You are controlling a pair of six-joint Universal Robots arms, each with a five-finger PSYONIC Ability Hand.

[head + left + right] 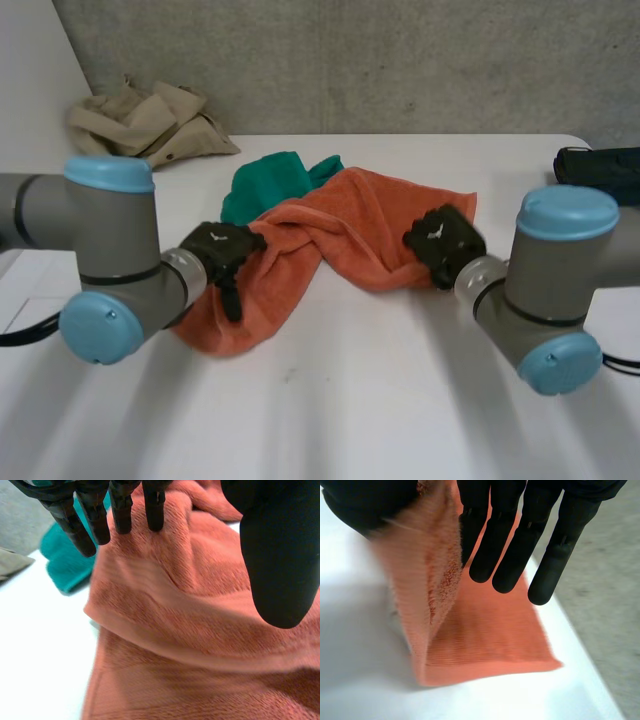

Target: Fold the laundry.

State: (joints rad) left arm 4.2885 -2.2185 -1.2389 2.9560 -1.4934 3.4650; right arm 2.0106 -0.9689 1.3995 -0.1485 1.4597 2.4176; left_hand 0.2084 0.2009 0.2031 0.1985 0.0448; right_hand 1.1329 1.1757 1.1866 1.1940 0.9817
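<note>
An orange towel (340,225) lies crumpled across the middle of the white table (350,400). My left hand (222,248) rests over the towel's left part. In the left wrist view its fingers (120,510) are straight and its thumb (280,555) stands apart above the orange towel (190,630), holding nothing. My right hand (445,240) is at the towel's right end. There the orange towel (485,640) rises in a fold between the thumb and the straight fingers (495,545), pinched and lifted off the table.
A green cloth (270,180) lies behind the towel, partly under it, and sits beyond my left fingertips (65,565). A beige garment (150,120) is bunched at the back left corner. A dark object (600,170) sits at the table's right edge.
</note>
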